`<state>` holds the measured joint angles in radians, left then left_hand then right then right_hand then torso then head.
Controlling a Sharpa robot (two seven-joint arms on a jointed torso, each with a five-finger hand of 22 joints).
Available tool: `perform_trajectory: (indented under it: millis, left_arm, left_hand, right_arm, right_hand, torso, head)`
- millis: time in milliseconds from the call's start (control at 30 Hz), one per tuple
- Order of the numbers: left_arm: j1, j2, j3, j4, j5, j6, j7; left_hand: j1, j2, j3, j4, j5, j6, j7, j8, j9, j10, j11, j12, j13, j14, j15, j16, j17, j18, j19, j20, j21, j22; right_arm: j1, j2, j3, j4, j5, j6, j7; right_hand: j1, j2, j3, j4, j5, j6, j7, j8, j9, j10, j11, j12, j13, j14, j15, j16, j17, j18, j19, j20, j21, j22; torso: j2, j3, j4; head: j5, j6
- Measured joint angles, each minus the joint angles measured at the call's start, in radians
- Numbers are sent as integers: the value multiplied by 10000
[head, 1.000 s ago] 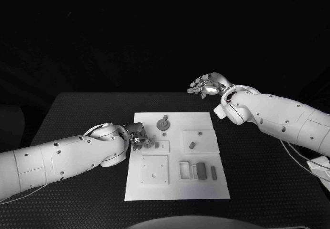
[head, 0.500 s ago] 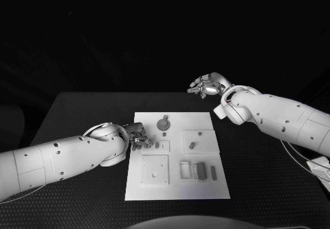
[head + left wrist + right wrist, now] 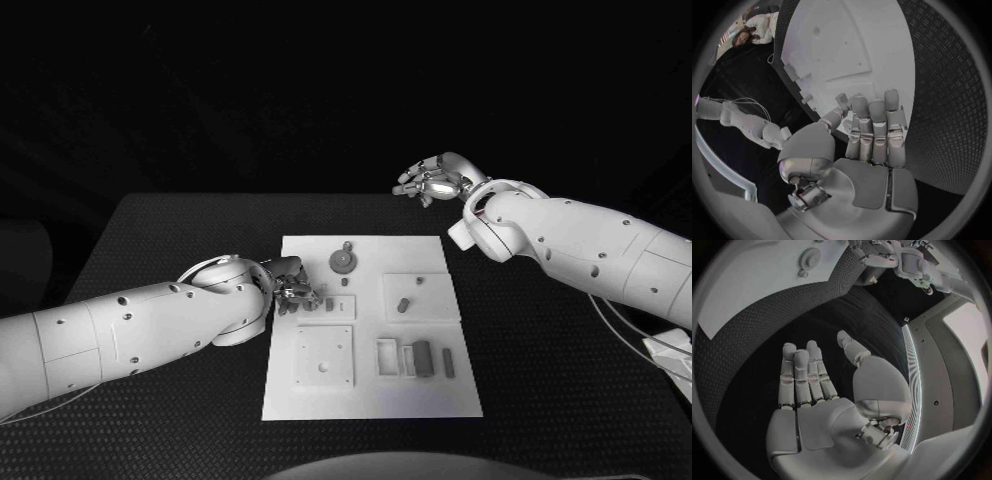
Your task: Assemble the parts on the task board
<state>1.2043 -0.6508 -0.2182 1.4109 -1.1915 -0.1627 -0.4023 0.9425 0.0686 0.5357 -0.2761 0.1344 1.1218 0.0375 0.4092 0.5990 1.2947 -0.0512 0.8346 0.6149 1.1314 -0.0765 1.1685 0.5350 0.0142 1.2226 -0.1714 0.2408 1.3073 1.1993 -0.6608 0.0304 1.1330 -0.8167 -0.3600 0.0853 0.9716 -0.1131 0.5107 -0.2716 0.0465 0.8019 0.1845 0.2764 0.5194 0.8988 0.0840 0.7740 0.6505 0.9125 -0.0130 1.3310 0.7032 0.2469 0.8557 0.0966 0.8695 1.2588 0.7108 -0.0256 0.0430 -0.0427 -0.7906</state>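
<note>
The white task board point(image 3: 372, 400) lies in the middle of the black table. On it are a round toothed part point(image 3: 342, 260), a small dark piece point(image 3: 404, 303) on a raised square, and dark pieces in slots point(image 3: 421, 357). My left hand point(image 3: 293, 288) is low at the board's left edge, fingertips beside a small upright piece point(image 3: 329, 303). In the left wrist view its fingers point(image 3: 873, 132) are curled over the board point(image 3: 848, 45), and I see nothing in them. My right hand point(image 3: 433, 180) hangs raised past the board's far right corner, fingers point(image 3: 801, 377) apart and empty.
A square plate with holes point(image 3: 325, 357) and a thin bar point(image 3: 449, 361) occupy the board's near half. The right wrist view shows the board point(image 3: 748, 295), the toothed part point(image 3: 809, 257) and my left arm point(image 3: 907, 262). Bare black tabletop point(image 3: 562, 340) flanks the board.
</note>
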Motion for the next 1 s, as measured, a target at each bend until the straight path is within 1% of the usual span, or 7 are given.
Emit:
perform_trajectory:
  millis: [200, 333, 500, 767, 800, 833, 1000]
  left_arm:
    - [-3, -8, 6, 6, -4, 8, -2]
    - [-9, -18, 6, 15, -5, -6, -2]
    - [-10, -22, 7, 17, -5, -8, 0]
    - [-14, -49, 9, 29, -5, -9, 7]
    - [-14, -53, 10, 30, -5, -8, 8]
    - [-14, -60, 10, 31, -5, -8, 8]
    - [-14, -111, 11, 38, -4, -6, -6]
  left_hand:
    - [2, -2, 7, 7, 57, 0, 0, 0, -13, -6, -7, 0, 19, 13, 15, 0, -7, 0, 0, 1, 0, 0]
    - [70, -70, 126, 126, 60, 36, -36, -1, -21, -7, -9, 0, 46, 52, -22, 0, -7, 1, 28, -25, 0, -1]
    - [116, -121, 154, 154, 79, 62, -31, -1, -23, 13, -28, 0, 65, 68, -36, 0, -7, 0, 52, -18, 0, 6]
    - [112, -125, 195, 195, 82, 94, -62, -1, 4, 15, -27, 0, 95, 69, -35, 0, -6, 1, 88, -53, 0, 7]
    - [99, -138, 195, 195, 283, 97, -64, -1, 10, 16, -26, 0, 96, 69, -35, 0, -6, 0, 88, -52, 0, 7]
    - [82, -154, 195, 195, 394, 97, -65, -1, 12, 17, -25, 0, 105, 69, -35, 0, -2, 1, 88, -52, 0, 6]
    - [31, -205, 196, 196, 524, 98, -65, -66, 5, 24, -19, 0, 111, 90, -56, 0, 3, 0, 88, -52, 0, 6]
  right_arm:
    - [-2, 3, 0, -1, 0, 3, -1]
    - [-2, -2, 0, -1, 0, 4, -2]
    - [-3, -4, 0, 2, 1, 5, -3]
    - [-5, -5, 0, 2, 9, 7, -3]
    - [-6, -5, 0, 2, 10, 7, -3]
    - [-6, -5, 0, 2, 11, 7, -3]
    - [-8, -17, 0, 7, 15, 8, -3]
  right_hand:
    - [-41, -41, 0, 0, 0, -10, -21, 0, 0, 0, 0, 0, -11, -11, 11, 0, 1, 0, 0, 0, 0, 0]
    - [-41, -41, 0, 0, 0, -10, -22, 0, 0, 0, 0, 0, -11, -11, 12, 0, 1, 0, 0, 0, 0, 0]
    - [-41, -41, 0, 0, 0, -9, -24, 0, 0, 0, 0, 0, -20, -12, 12, 0, 1, 0, 0, 0, 0, 0]
    - [-40, -41, 0, 0, 0, -7, -26, 0, 0, 0, 0, 0, -28, -12, 12, 0, -5, 0, 0, 0, 0, 0]
    - [-40, -41, 0, 0, 0, -7, -27, 0, 1, 0, 0, 0, -28, -12, 12, 0, -7, 1, 0, 0, 0, 0]
    - [-40, -41, 0, 0, 0, -7, -27, 0, 1, 0, 0, 0, -29, -12, 13, 0, -7, 0, 0, 0, 0, 0]
    - [-40, -41, 0, 0, 0, -5, -29, 0, 1, 0, 0, 0, -36, -12, 13, 0, -7, 1, 0, 0, 0, 0]
  torso:
    - [2, 3, -2]
    - [3, 9, -4]
    - [3, 9, -5]
    - [3, 12, -5]
    - [3, 11, -5]
    - [4, 11, -5]
    - [3, 11, -4]
  head:
    - [2, -7]
    - [2, -16]
    - [2, -19]
    - [0, -11]
    - [-1, -10]
    - [-1, -10]
    - [-9, -8]
